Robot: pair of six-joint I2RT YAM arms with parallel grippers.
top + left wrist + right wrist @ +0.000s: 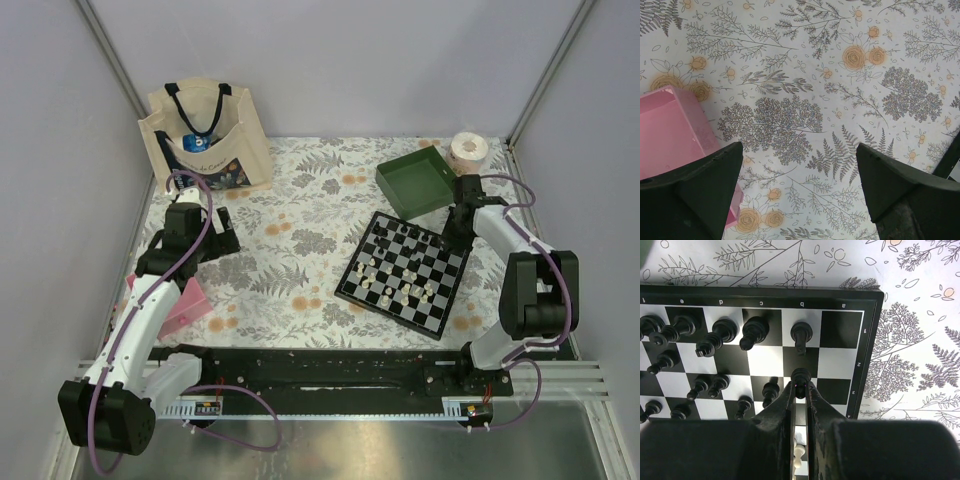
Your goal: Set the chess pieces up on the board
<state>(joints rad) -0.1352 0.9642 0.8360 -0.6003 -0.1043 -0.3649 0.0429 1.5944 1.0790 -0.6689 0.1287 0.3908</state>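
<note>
- Board right of centre on floral cloth, just beside green tray.
- Black pieces clustered along its far-right side, cream ones scattered toward the near side.
- Right gripper low over the board near its corner, fingers pinched tight on one black piece in the b file.
- Left gripper well apart from the board, fingers spread wide with nothing between, above the cloth beside pink box.

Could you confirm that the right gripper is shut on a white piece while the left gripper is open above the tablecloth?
Not quite: the right wrist view shows the right gripper shut on a black piece, not white. The left gripper is indeed open above the tablecloth.
</note>
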